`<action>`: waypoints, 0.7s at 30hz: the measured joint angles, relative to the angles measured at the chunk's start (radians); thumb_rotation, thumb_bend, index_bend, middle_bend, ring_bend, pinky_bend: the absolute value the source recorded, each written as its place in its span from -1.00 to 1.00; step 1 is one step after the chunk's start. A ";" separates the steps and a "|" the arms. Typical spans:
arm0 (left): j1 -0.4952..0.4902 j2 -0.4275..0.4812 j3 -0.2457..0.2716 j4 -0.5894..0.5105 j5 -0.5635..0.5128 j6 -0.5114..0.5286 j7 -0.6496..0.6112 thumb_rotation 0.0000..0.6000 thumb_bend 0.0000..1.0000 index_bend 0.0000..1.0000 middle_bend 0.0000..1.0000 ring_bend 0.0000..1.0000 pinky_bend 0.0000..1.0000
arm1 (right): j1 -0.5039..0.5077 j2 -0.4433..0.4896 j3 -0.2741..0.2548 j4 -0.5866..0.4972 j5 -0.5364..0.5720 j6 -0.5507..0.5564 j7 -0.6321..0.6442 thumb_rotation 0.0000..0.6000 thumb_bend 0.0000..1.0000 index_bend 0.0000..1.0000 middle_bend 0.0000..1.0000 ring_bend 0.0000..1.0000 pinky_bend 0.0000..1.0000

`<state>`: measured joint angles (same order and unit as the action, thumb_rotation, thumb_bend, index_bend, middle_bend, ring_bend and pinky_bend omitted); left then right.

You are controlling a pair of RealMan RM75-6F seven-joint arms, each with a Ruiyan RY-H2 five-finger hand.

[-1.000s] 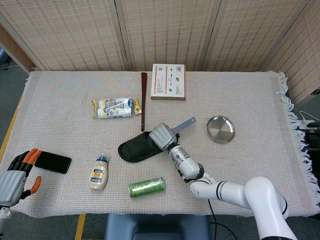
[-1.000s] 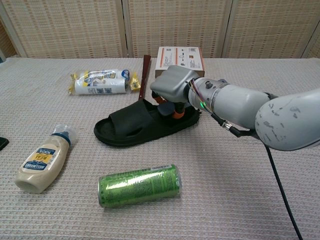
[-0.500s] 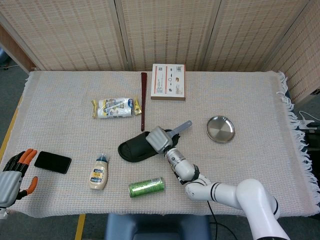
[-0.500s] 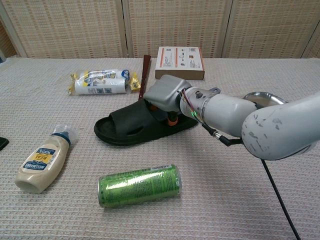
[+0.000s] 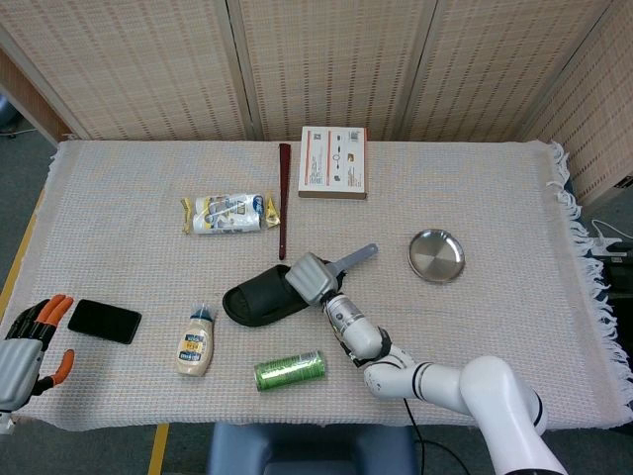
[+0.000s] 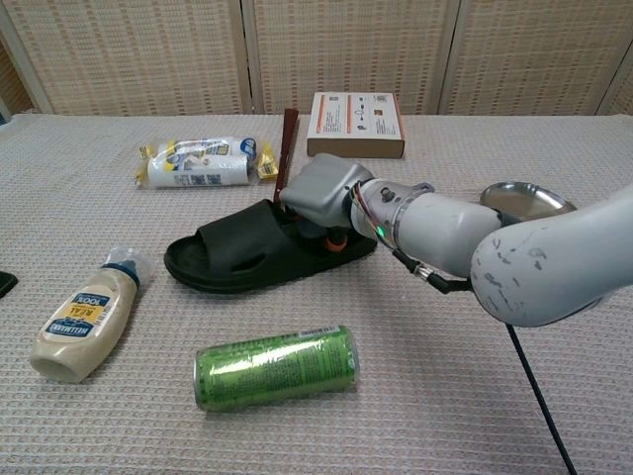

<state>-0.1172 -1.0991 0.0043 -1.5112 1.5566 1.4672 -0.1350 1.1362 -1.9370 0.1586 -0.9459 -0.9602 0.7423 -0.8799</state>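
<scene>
We are gripping the black sandal point(image 6: 252, 259) with our right hand point(image 6: 318, 193) (fingers curled onto its heel), left hand point(image 5: 22, 351) held open above the surface's near-left corner.

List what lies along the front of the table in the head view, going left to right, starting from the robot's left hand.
Left hand → black phone → lying mayonnaise bottle → green drink can on its side → white right arm.

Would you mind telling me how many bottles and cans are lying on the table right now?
2. A mayonnaise bottle lies near the front left, by the phone; a green can lies at the front centre, just before the black slipper. None seems hidden.
</scene>
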 measured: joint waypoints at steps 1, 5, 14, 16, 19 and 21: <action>0.000 0.000 0.000 0.000 0.000 -0.002 0.001 1.00 0.01 -1.00 -1.00 -1.00 -0.81 | -0.003 0.003 -0.003 0.005 0.003 -0.001 -0.004 1.00 -0.10 0.88 0.32 0.25 0.99; -0.002 -0.002 -0.001 -0.001 -0.003 -0.008 0.004 1.00 0.01 -1.00 -1.00 -1.00 -0.81 | -0.011 0.012 -0.008 0.021 0.010 0.000 -0.013 1.00 -0.10 0.88 0.32 0.25 0.99; -0.005 -0.003 -0.002 -0.001 -0.003 -0.012 0.006 1.00 0.02 -1.00 -1.00 -1.00 -0.81 | 0.007 0.000 -0.001 -0.023 -0.033 -0.003 0.020 1.00 -0.10 0.87 0.32 0.25 0.99; -0.004 -0.003 -0.002 -0.001 0.000 -0.010 0.007 1.00 0.02 -1.00 -1.00 -1.00 -0.81 | 0.014 -0.012 -0.002 -0.024 -0.046 -0.003 0.023 1.00 -0.10 0.87 0.32 0.25 0.99; -0.003 -0.002 -0.002 -0.002 0.003 -0.005 0.007 1.00 0.02 -1.00 -1.00 -1.00 -0.81 | 0.026 -0.030 -0.001 -0.017 -0.051 -0.005 0.018 1.00 -0.10 0.87 0.32 0.25 0.99; -0.002 -0.001 -0.002 -0.002 0.005 -0.003 0.006 1.00 0.02 -1.00 -1.00 -1.00 -0.81 | 0.027 -0.032 0.001 -0.013 -0.050 -0.003 0.011 1.00 -0.10 0.87 0.32 0.25 0.99</action>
<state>-0.1193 -1.1004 0.0024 -1.5129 1.5614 1.4643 -0.1293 1.1632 -1.9688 0.1591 -0.9587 -1.0100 0.7389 -0.8692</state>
